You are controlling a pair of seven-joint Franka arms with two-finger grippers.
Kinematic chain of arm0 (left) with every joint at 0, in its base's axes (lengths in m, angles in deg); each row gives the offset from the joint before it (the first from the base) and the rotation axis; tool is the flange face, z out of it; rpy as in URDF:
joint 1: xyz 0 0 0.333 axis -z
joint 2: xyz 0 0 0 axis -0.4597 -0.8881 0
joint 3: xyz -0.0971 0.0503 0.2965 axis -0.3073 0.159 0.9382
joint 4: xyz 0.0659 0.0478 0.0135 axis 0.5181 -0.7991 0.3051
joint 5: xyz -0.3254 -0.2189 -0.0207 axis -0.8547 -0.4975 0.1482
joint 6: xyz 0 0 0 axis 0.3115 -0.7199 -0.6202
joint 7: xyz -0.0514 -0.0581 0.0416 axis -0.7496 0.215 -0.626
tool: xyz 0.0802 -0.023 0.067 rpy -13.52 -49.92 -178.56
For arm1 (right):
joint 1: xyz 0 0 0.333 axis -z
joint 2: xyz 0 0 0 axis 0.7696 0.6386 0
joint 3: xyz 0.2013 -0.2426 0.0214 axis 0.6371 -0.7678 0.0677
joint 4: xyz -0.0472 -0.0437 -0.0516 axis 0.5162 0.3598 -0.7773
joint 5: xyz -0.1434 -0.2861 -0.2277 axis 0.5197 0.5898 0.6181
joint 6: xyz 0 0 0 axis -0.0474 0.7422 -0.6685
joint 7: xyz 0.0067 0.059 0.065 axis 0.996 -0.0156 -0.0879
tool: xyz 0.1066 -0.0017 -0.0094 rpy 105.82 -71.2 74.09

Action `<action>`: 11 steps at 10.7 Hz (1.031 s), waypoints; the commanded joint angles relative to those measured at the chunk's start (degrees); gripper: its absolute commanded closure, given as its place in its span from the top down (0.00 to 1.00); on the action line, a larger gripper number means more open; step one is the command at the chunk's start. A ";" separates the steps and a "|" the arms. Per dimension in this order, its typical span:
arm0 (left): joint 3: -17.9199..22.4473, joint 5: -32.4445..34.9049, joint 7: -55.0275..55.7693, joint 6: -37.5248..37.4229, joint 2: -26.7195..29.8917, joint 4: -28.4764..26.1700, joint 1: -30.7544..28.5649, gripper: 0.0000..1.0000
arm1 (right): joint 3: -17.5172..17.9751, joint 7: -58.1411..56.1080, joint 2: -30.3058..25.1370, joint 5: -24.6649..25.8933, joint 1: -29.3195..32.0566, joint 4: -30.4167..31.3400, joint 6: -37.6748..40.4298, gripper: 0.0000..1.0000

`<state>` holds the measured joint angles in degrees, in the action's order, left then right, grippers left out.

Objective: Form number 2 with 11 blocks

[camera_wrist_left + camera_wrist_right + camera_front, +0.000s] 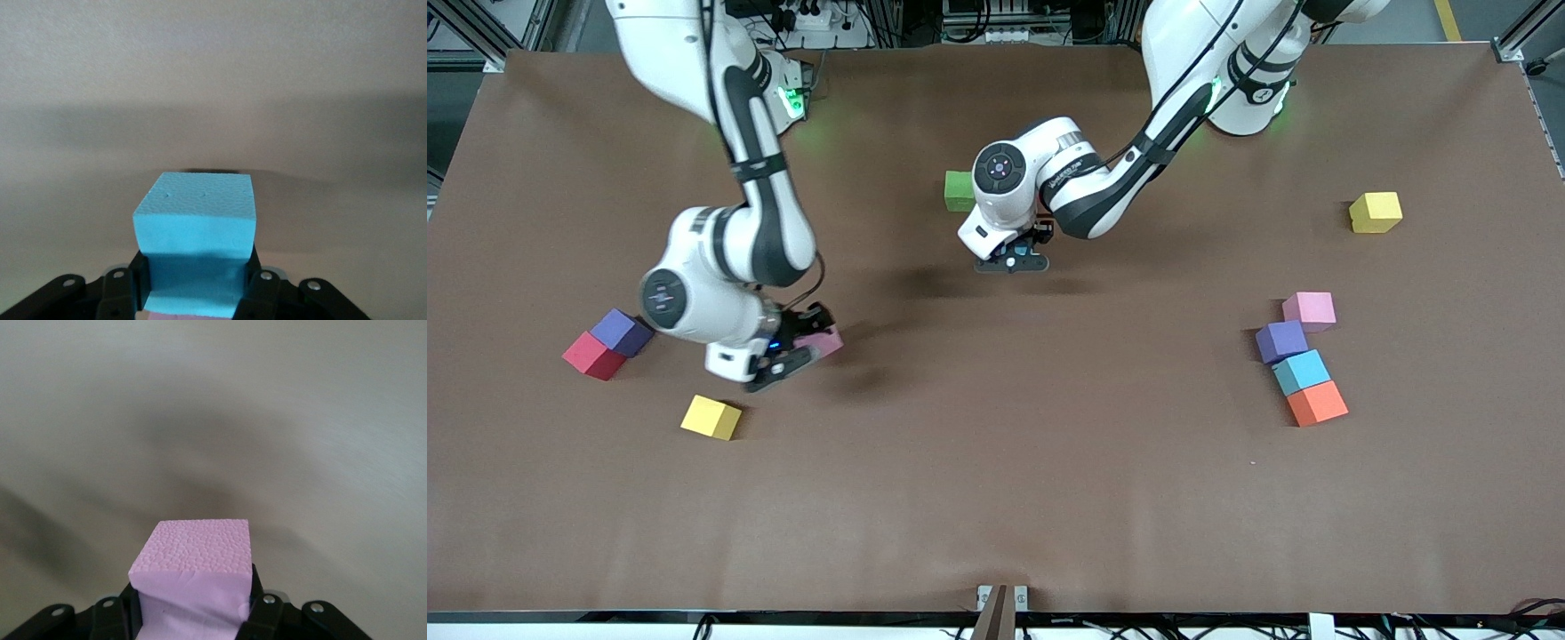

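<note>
In right gripper [193, 620], pink block [193, 550], clamped

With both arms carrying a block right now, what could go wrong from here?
1. The left end effector grips only the upper part of its light blue foam cube; it may tilt on release.
2. The right end effector dents its pink foam cube, which could spring off-line when set down.
</note>
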<state>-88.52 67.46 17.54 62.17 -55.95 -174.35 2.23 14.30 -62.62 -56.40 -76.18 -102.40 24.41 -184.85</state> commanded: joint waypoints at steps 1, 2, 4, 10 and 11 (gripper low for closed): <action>0.90 -1.42 0.92 3.09 0.81 -2.82 0.90 0.46 | -0.21 -11.08 -0.72 0.32 -4.23 -0.40 -1.62 0.25; 0.90 -1.16 0.92 3.45 0.99 -3.53 0.81 0.46 | -0.13 -17.66 -0.11 1.37 -5.03 -0.83 -2.76 0.25; 0.90 -1.07 0.92 3.45 1.86 -5.11 0.72 0.46 | -0.13 -31.02 0.60 2.17 -4.61 -1.62 -3.12 0.25; 0.90 -1.51 1.10 3.45 2.40 -6.00 0.55 0.46 | -0.13 -38.73 1.04 9.81 -4.26 -4.97 -3.91 0.20; 0.90 -1.60 1.27 3.45 2.31 -5.91 0.46 0.46 | -0.13 -39.00 1.04 9.90 -3.73 -4.88 -3.83 0.20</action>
<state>-88.27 67.46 18.14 64.89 -55.16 -178.42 2.45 14.03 -100.09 -55.85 -67.19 -107.42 20.46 -189.37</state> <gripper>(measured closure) 0.454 0.414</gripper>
